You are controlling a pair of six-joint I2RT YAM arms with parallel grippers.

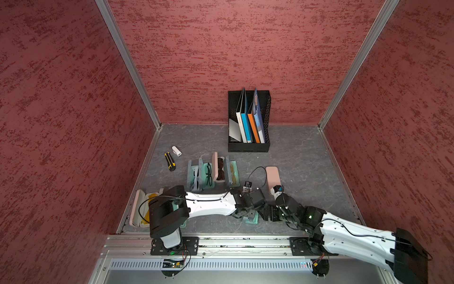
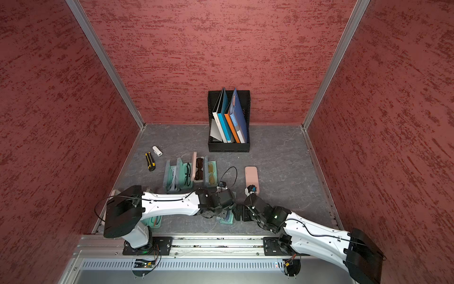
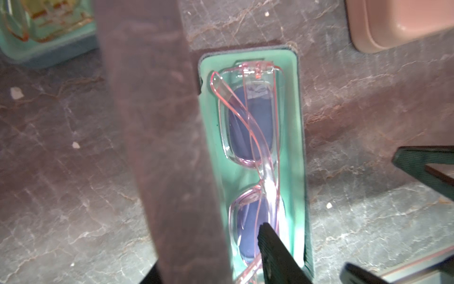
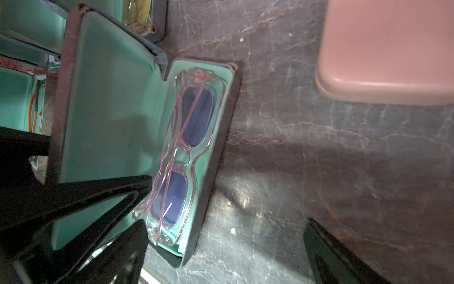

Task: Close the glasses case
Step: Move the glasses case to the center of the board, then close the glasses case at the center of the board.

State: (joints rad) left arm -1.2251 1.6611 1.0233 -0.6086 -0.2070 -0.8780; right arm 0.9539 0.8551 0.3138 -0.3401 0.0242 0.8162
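- Found the glasses case (image 4: 110, 110) open on the grey worktop (image 1: 294, 157), close to the front edge and between the two arms.
- Saw pink-framed glasses (image 3: 250, 127) with dark blue lenses, folded, lying in the teal-lined base.
- Noted the lid (image 3: 157, 137) standing up off the base, edge-on in the left wrist view.
- Found the left gripper (image 1: 244, 214) at the lid, with one finger (image 4: 110, 188) on the lined side and the other behind it. It had not clamped the lid, only straddled it.
- Found the right gripper (image 1: 266, 213) just beside the case, jaws spread wide with nothing between them.
- Spotted a closed pink case (image 1: 272, 178) farther back, apart from the open one.
- Spotted a row of open cases (image 1: 211, 172) farther back on the left.
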